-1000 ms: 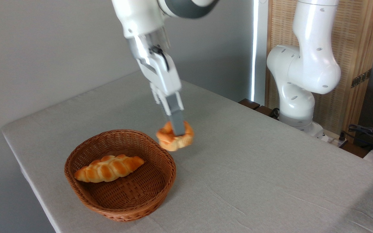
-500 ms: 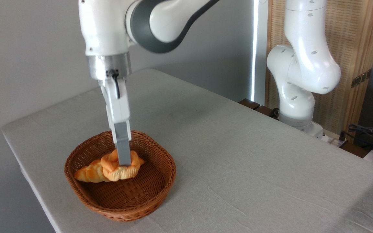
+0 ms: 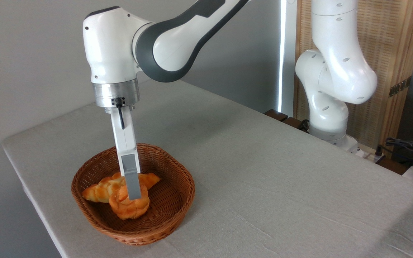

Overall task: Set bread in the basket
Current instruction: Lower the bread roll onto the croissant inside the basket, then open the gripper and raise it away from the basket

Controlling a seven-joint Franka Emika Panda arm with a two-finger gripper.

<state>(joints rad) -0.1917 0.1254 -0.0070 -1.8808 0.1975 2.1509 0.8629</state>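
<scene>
The bun (image 3: 128, 206) sits low inside the basket (image 3: 177, 179), just in front of a braided loaf (image 3: 102, 187) and overlapping it in this view. The gripper (image 3: 134, 195) points straight down into the basket, its one visible grey finger (image 3: 131, 177) pressed against the bun's top; the other finger is hidden, and the gripper is opening to release the bun. The basket rests near the left end of a grey table (image 3: 264, 179).

White Franka arm reaches in from upper right, wrist bent straight down, gripper (image 3: 134, 195) vertical with one grey finger facing camera, fingers (image 3: 132, 182) opening to release the bread (image 3: 127, 206).
</scene>
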